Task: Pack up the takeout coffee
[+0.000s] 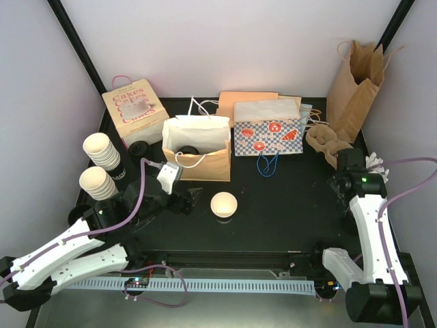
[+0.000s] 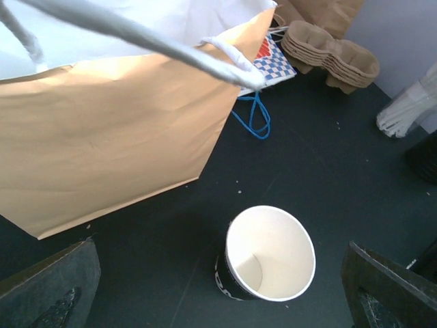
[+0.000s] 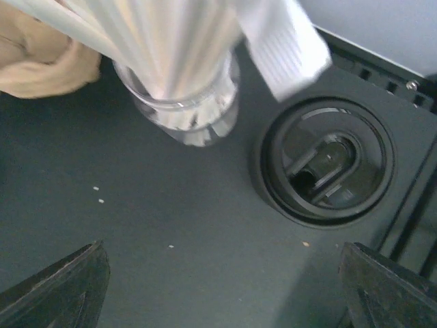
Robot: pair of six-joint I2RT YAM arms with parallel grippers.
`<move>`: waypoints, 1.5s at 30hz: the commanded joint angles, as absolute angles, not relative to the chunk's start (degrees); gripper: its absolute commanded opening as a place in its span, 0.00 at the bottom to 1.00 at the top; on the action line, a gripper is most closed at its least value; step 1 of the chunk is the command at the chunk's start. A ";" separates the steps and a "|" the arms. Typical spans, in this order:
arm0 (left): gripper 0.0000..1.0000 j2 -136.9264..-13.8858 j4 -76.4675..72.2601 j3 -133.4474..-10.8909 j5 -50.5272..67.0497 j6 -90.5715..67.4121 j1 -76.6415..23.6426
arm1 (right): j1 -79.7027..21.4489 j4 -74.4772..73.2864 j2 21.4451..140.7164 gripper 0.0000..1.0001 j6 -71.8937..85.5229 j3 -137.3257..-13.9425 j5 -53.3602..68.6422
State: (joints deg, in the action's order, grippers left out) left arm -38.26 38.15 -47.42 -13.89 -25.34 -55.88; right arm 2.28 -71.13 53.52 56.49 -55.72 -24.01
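The right gripper (image 3: 224,247) is wide open and holds nothing. A black lid (image 3: 328,160) lies flat at its 2 o'clock. A glass of straws (image 3: 184,102) stands near 12. The left gripper (image 1: 192,198) is open and empty too. The cup (image 1: 224,203) stands at its 3 o'clock with no lid on. The paper bag (image 1: 198,160) is at the cup's 11. I think the lid comes next: the right gripper must move over it, go down and pinch its rim.
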 commanded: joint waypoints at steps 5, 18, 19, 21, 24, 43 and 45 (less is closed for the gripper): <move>0.99 -37.80 38.49 -46.99 -8.97 -23.58 -55.50 | 6.87 -74.18 51.09 0.96 60.27 -52.41 -25.22; 0.99 -36.71 39.51 -46.76 -5.62 -22.27 -55.46 | 26.28 -67.86 47.32 0.97 49.77 -45.66 -15.53; 0.99 -36.54 39.59 -46.74 -5.50 -22.32 -55.46 | 27.71 -67.34 47.49 0.97 48.83 -45.45 -14.51; 0.99 -36.33 39.71 -46.70 -5.45 -22.23 -55.46 | 30.71 -66.00 47.95 0.97 46.90 -44.67 -11.73; 0.99 -36.00 39.68 -46.34 -5.37 -22.22 -55.46 | 35.64 -63.48 49.07 0.97 43.50 -43.90 -7.95; 0.99 -34.67 39.94 -45.11 -5.54 -21.92 -55.46 | 42.58 -60.97 57.34 0.90 40.85 -46.56 -4.52; 0.99 -34.76 39.97 -45.10 -5.58 -21.89 -55.46 | 42.54 -61.08 57.83 0.88 40.71 -47.01 -4.86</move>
State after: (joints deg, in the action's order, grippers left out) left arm -35.20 39.59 -45.01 -5.91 -22.83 -55.83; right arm 42.15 -61.67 57.04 40.95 -44.95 -4.32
